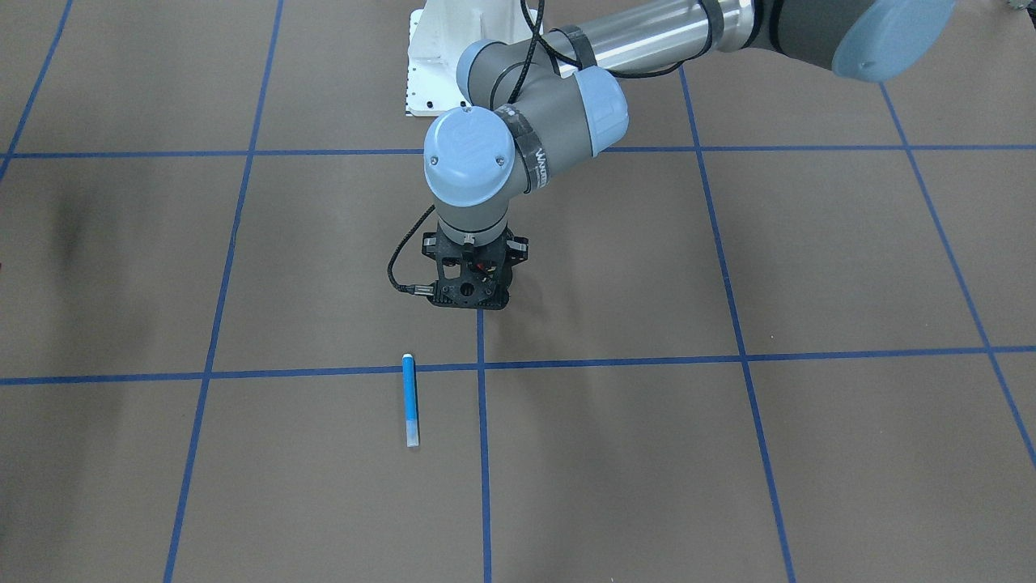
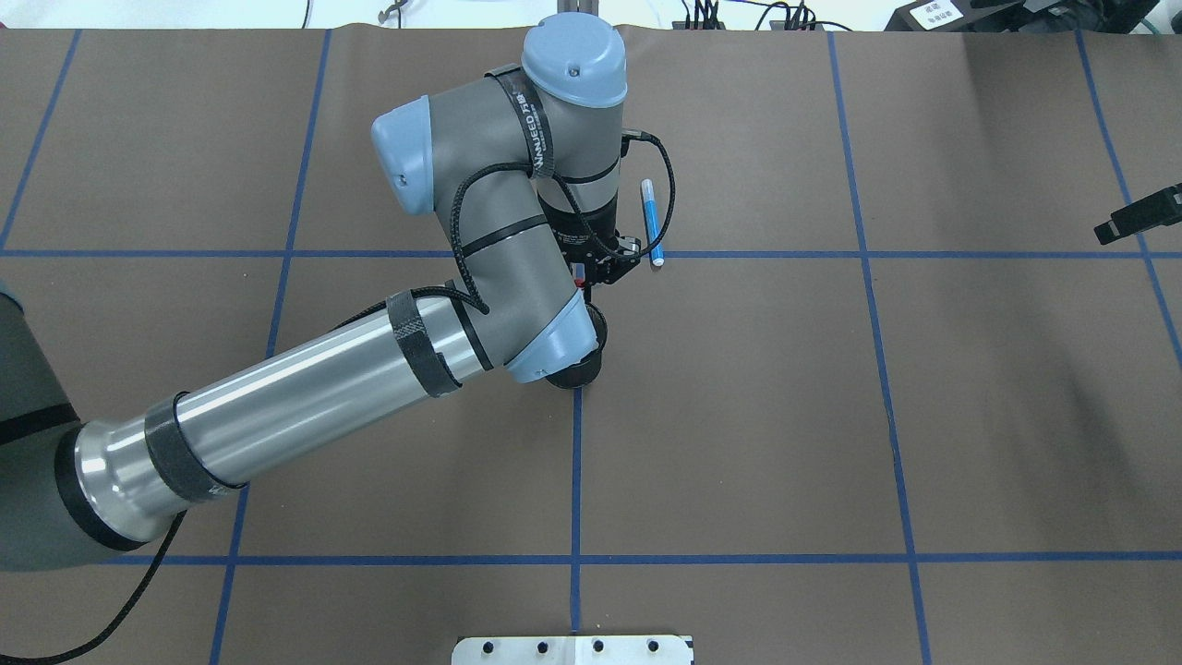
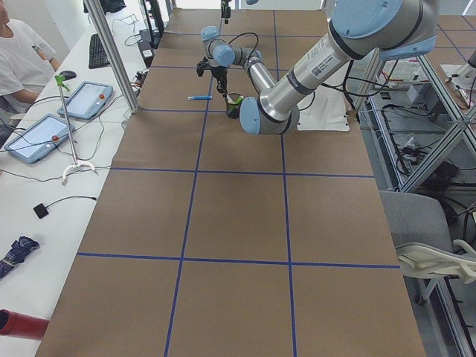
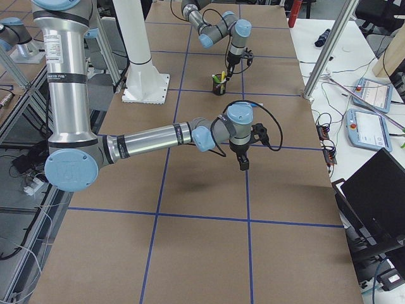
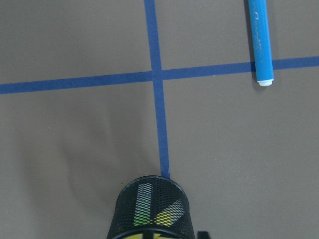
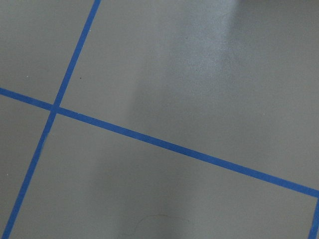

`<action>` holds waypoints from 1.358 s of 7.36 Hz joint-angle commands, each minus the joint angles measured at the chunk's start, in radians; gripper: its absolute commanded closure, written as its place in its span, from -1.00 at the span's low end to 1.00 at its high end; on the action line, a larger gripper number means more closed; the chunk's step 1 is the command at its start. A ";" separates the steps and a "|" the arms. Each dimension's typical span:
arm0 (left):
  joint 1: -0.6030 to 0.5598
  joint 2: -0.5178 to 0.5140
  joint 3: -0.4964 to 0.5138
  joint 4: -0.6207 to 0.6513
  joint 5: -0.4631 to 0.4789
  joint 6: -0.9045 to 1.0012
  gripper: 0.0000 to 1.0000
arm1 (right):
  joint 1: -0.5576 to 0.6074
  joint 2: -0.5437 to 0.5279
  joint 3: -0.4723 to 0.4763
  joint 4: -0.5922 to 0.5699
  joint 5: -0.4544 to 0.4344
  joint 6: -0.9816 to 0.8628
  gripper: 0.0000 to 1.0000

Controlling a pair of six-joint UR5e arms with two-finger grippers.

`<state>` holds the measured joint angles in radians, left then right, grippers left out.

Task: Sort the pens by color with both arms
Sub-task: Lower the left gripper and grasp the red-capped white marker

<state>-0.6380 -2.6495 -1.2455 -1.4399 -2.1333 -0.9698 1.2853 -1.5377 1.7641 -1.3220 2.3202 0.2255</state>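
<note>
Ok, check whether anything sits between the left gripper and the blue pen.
Nothing visible does. Only table surface lies between the left gripper and the blue pen; the black mesh cup stands on the gripper's other side, off that path.

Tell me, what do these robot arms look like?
Both are jointed tubes: polished silver segments, grey joints, light-blue round caps. Black straps, one with white lettering, bind a black cable along the left arm. The right arm bears printed lettering. Black too: left gripper, right gripper.
</note>
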 commanded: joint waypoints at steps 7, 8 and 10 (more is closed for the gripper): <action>-0.070 0.005 -0.244 0.144 -0.010 -0.013 1.00 | 0.002 0.002 0.005 0.001 -0.005 0.000 -0.98; -0.090 0.003 -0.262 0.142 -0.010 -0.021 1.00 | 0.006 0.002 0.009 0.001 -0.005 0.001 -0.98; -0.132 0.006 -0.281 0.033 0.062 -0.067 1.00 | 0.012 -0.001 0.015 0.001 -0.004 0.002 -0.98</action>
<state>-0.7457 -2.6446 -1.5168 -1.3292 -2.1231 -1.0036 1.2935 -1.5361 1.7751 -1.3208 2.3151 0.2268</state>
